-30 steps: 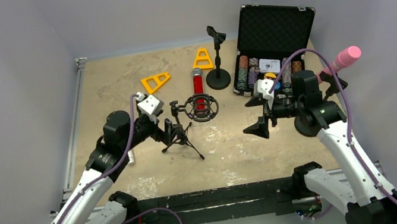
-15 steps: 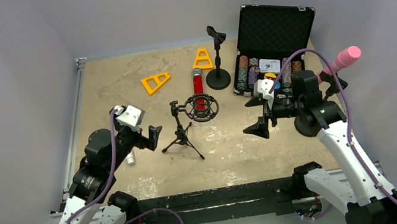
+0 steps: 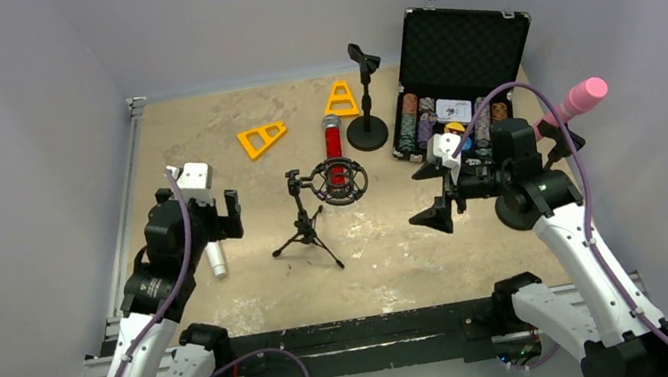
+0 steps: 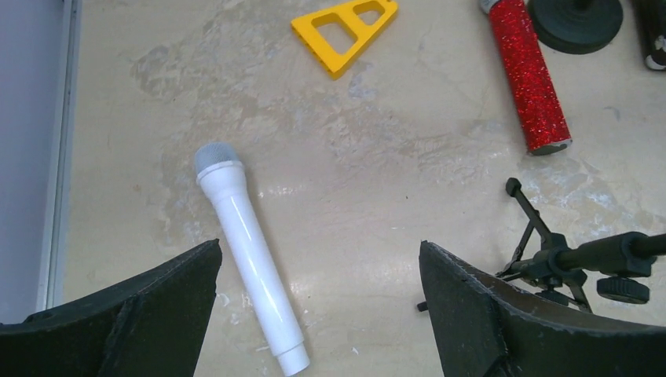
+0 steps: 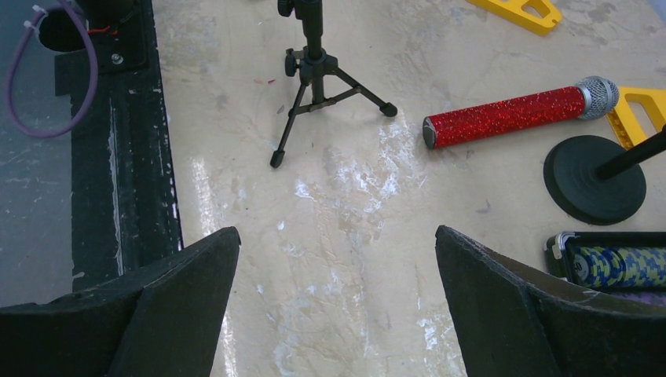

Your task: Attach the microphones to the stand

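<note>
Microphones number three here, and only one of them is up off the tan desk. A black case stands lid-up at two o'clock, with rows of chips inside. The left tool hangs at nine o'clock, released and gripping nothing. The right tool, at four o'clock, is likewise spread wide and bare.

A tripod stand with a ring mount stands dead centre, and a round-footed stand stands upright at twelve o'clock.

The pink microphone is at three o'clock, tilted head-up on a black stand mostly hidden behind the right arm. The white microphone lies flat at nine o'clock, under the left tool, its grey head toward twelve. The red glitter microphone lies flat between the tripod and the round foot, its silver head toward twelve.

Two yellow triangles lie at eleven and twelve o'clock.
</note>
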